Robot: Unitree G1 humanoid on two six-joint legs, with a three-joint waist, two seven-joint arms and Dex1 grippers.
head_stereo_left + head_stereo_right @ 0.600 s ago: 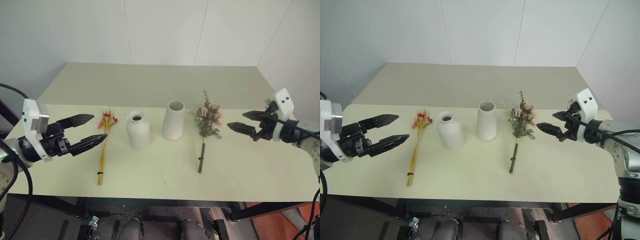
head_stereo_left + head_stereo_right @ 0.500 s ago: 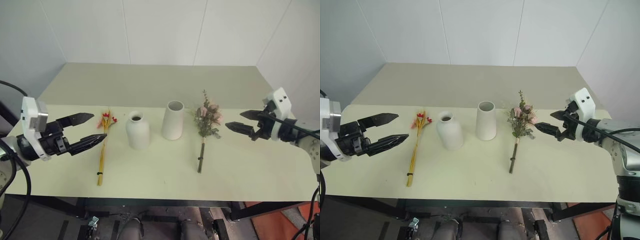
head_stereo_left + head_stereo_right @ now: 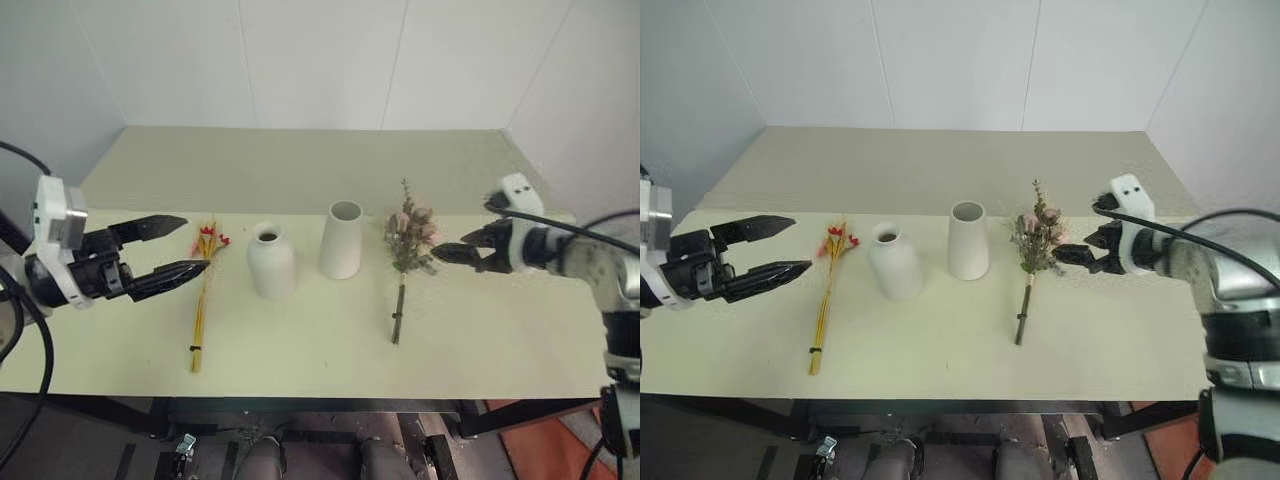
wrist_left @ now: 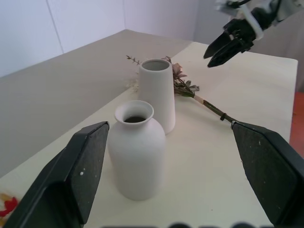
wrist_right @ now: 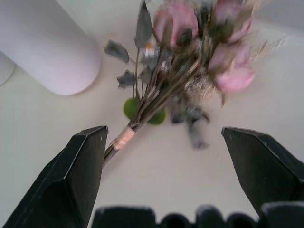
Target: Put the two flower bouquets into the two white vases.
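Two white vases stand side by side near the middle of the table (image 3: 300,180): the tall vase (image 3: 341,240) with its wide mouth, and just to its left the short vase (image 3: 271,262) with a narrow neck. Both look empty, and neither bears any writing. The rose bouquet (image 3: 408,245) lies flat on the table to the right of the tall vase, stem toward the near edge. The yellow bundle (image 3: 202,296) lies left of the short vase, red flowers at the far end. The right gripper (image 3: 452,250) hovers beside the roses, fingers apart, touching nothing. The left gripper (image 3: 187,244) hangs left of the yellow bundle, fingers spread and empty.
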